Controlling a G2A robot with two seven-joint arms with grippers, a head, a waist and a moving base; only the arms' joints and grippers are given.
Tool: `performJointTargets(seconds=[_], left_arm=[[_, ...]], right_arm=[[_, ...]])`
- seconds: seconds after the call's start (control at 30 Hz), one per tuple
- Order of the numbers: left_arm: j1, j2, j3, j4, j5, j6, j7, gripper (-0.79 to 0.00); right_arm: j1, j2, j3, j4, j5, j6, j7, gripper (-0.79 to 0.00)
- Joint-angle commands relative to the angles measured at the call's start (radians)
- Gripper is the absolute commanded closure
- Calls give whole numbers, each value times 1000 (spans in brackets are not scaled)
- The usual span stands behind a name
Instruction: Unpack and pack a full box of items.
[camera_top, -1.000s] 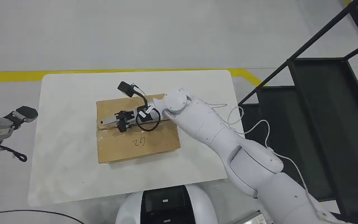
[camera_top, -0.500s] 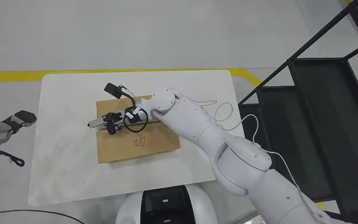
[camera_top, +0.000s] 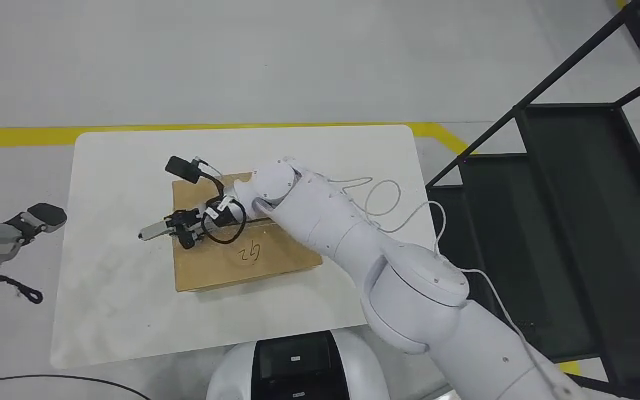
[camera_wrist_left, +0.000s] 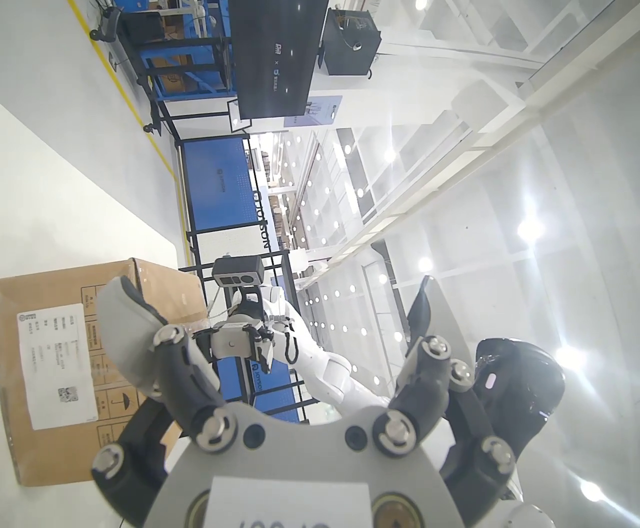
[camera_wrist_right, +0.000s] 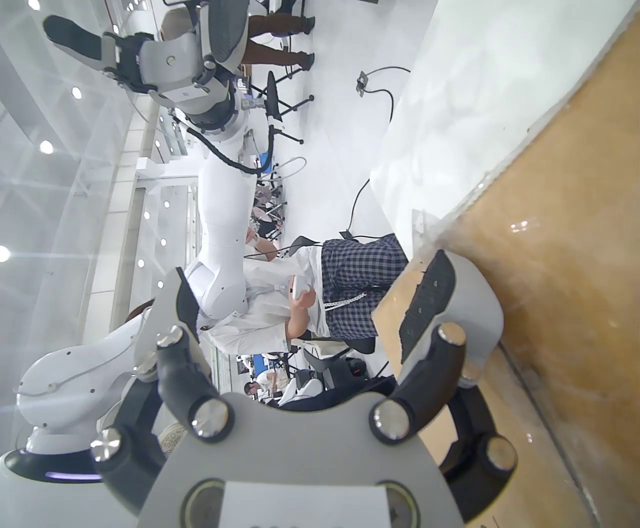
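A closed brown cardboard box (camera_top: 270, 255) with a taped seam lies in the middle of the white table (camera_top: 110, 310). My right arm stretches across its top, and the right gripper (camera_top: 160, 229) sits at the box's left edge with its tips just past it. In the right wrist view this gripper (camera_wrist_right: 305, 300) is open and holds nothing; one finger (camera_wrist_right: 440, 300) lies by the box top (camera_wrist_right: 575, 240) at its edge. My left gripper (camera_top: 30, 222) hangs off the table's left side, open and empty (camera_wrist_left: 275, 310), and faces the box's labelled side (camera_wrist_left: 50, 350).
Black metal stairs (camera_top: 560, 200) stand to the right of the table. A yellow floor line (camera_top: 200, 128) runs behind it. Bare tabletop surrounds the box on all sides.
My right gripper has slid leftward over the box top, from near its middle to its left edge. The left gripper has hardly shifted.
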Motion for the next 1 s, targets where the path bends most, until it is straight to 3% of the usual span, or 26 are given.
performJointTargets(seconds=[0.0,0.27,0.43,0.67,0.83,0.97], left_arm=[[-5,-1,5,0,4,2,-1,-785],[-39,-5,37,-14,16,16,0,-785],[-70,-11,81,-42,23,25,15,-785],[-138,-23,193,-86,62,51,44,-785],[-177,-29,248,-123,94,60,58,-785],[-208,-34,294,-138,125,78,74,-785]], right_arm=[[5,-8,4,11,7,-12,17,-785],[34,18,84,74,97,-134,154,-785],[27,83,117,12,70,-150,138,-785],[-63,258,241,-154,10,-258,31,-785],[-221,403,400,-389,-67,-313,-25,-785],[-406,502,587,-644,-129,-300,-24,-785]])
